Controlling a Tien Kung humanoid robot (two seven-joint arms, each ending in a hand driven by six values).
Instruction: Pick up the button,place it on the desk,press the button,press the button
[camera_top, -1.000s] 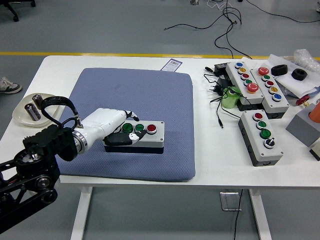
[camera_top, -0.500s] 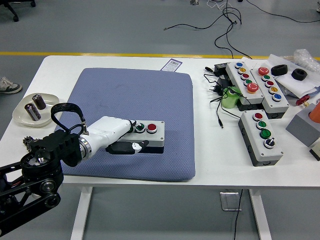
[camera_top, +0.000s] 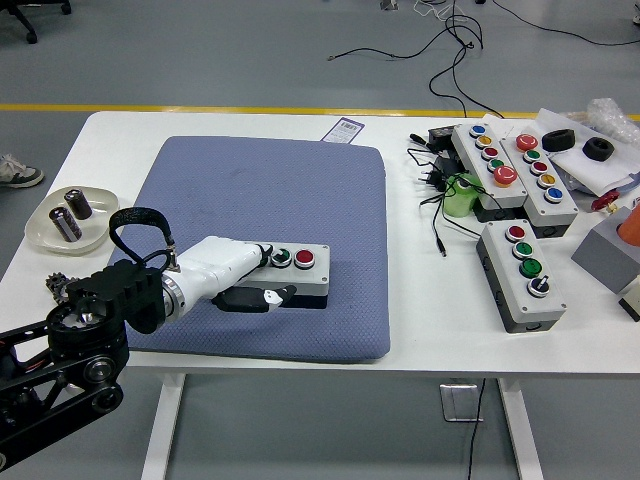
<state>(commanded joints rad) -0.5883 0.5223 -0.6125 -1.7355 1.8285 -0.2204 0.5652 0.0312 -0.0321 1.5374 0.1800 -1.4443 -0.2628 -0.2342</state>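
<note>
Lying on the blue mat (camera_top: 270, 200), the button box (camera_top: 296, 272) is touched by the left robot hand (camera_top: 238, 272).

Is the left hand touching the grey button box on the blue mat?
Touching. In the head view the left hand lies over the left end of the button box, fingers on its top and thumb against its front side, with no gap visible.

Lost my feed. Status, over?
Left hand on button box, fingers over its left button. Right hand out of view. Box sits on blue mat; nothing in the way.
</note>
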